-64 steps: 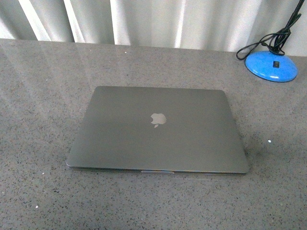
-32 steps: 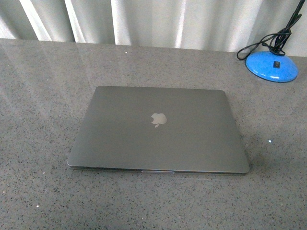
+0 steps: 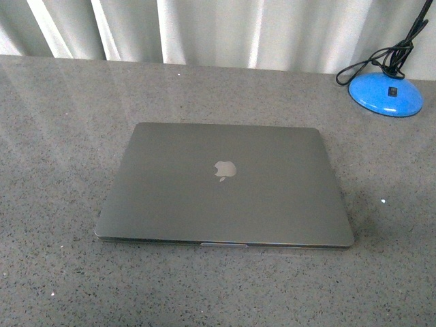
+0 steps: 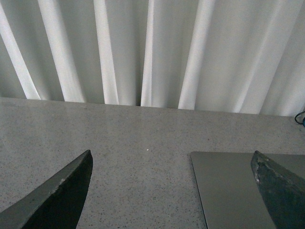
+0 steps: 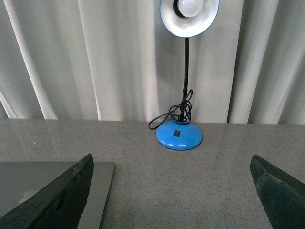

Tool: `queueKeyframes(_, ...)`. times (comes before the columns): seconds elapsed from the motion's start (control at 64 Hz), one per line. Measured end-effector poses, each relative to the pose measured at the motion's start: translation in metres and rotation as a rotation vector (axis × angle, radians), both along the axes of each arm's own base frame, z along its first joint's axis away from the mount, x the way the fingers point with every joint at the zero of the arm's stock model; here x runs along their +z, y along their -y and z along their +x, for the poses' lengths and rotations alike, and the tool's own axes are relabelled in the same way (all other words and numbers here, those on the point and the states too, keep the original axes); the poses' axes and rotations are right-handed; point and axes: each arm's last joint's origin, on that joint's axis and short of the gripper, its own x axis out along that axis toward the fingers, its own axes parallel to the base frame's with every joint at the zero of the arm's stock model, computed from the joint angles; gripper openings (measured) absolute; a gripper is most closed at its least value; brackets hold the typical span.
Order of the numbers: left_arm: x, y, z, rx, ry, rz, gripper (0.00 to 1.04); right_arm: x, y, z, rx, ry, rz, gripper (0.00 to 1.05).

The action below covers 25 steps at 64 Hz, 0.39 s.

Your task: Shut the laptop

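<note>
The laptop (image 3: pixel 225 184) lies flat on the grey speckled table with its lid down and the apple logo facing up. Neither arm shows in the front view. In the left wrist view my left gripper (image 4: pixel 174 191) is open above the table, and the laptop's corner (image 4: pixel 228 191) shows between its dark fingertips (image 4: pixel 66 195), close to one of them. In the right wrist view my right gripper (image 5: pixel 171 191) is open too, with the laptop's edge (image 5: pixel 102 191) by one fingertip (image 5: pixel 62 198). Nothing is held.
A blue desk lamp base (image 3: pixel 385 94) with a coiled black cable stands at the table's back right; its base (image 5: pixel 179 135) and white shade (image 5: pixel 189 16) show in the right wrist view. White curtains (image 3: pixel 218 30) hang behind the table (image 3: pixel 61 136).
</note>
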Motion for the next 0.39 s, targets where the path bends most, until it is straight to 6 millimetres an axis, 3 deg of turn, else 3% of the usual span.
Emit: queueKeyframes(0.391, 0.0000, 0.0000, 0.0000, 0.000, 0.000, 0.000, 0.98, 0.0000, 0.0000, 0.0000, 0.000, 0.000, 0.000, 0.95)
